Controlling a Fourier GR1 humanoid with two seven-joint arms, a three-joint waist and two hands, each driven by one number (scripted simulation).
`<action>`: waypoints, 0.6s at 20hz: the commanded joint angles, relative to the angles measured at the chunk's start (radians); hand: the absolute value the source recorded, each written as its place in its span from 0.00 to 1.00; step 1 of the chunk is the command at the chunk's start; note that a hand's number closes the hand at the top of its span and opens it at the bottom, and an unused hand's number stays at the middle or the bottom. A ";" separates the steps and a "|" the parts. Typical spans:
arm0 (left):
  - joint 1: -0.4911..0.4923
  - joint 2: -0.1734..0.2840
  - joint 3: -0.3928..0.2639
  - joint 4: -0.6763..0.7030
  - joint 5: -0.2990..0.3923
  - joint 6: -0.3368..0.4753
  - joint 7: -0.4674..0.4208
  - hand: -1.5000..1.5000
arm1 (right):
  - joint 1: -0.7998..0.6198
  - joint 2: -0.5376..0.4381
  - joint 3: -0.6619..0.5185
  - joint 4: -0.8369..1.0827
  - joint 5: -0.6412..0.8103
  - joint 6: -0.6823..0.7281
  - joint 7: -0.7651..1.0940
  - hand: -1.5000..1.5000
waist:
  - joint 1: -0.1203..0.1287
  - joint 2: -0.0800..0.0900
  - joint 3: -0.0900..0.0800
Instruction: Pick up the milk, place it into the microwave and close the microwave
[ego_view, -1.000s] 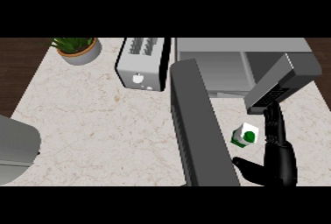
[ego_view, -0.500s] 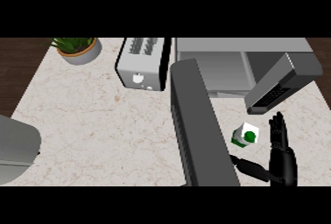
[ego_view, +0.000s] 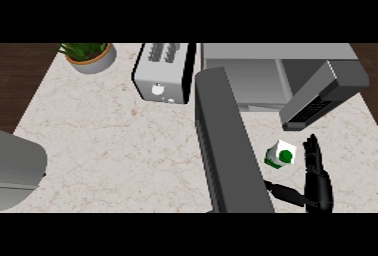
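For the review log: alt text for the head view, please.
The robot's right hand, fingers straight, sits just right of a small green-and-white milk carton on the marble counter, in front of the open microwave; its door swings toward the viewer. A toaster and potted plant stand behind.

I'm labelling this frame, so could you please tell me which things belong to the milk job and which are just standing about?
Job:
milk
microwave
microwave door
right hand, fingers straight beside the milk

Standing about:
toaster
potted plant
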 joint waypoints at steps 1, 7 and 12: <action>0.060 -0.015 -0.057 -0.035 -0.020 0.002 -0.040 0.00 | -0.013 -0.005 -0.029 0.124 -0.008 0.021 -0.118 0.00 | 0.000 0.000 0.000; -0.056 0.011 0.045 0.004 0.021 0.009 0.040 0.00 | -0.119 -0.042 -0.082 0.289 -0.006 0.002 -0.162 0.00 | -0.003 0.001 0.000; 0.027 -0.015 -0.012 -0.037 0.015 -0.016 0.025 0.00 | -0.223 -0.072 -0.107 0.463 -0.004 0.022 -0.244 0.00 | 0.001 0.000 0.000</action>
